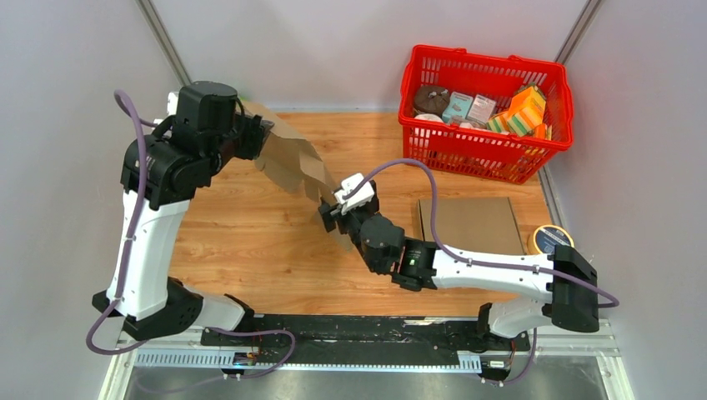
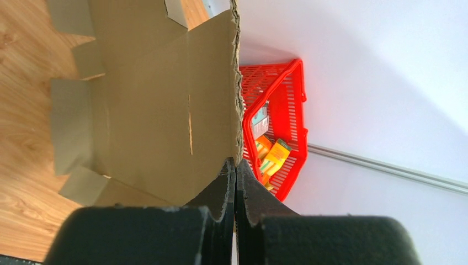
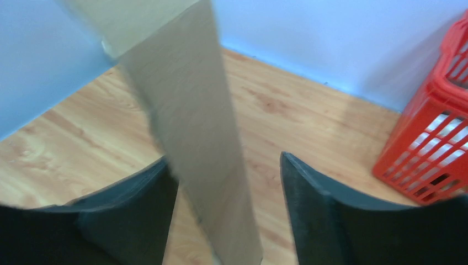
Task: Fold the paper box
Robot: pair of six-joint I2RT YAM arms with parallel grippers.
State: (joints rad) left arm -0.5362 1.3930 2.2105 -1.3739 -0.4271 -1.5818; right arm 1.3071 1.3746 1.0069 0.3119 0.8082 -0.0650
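Observation:
A flat brown cardboard box blank [image 1: 293,160] with several side flaps hangs in the air over the wooden table. My left gripper [image 1: 253,137] is shut on its far left edge; in the left wrist view the jaws [image 2: 236,165] pinch the board's edge and the sheet [image 2: 154,105] fans out ahead. My right gripper [image 1: 333,212] is open at the blank's lower right flap. In the right wrist view a flap [image 3: 193,138] passes between the spread fingers [image 3: 227,165], close to the left finger.
A red basket [image 1: 486,108] with packets and sponges stands at the back right. A second flat cardboard piece [image 1: 471,225] lies on the table right of centre, with a round tape roll [image 1: 550,237] beside it. Grey walls enclose the table.

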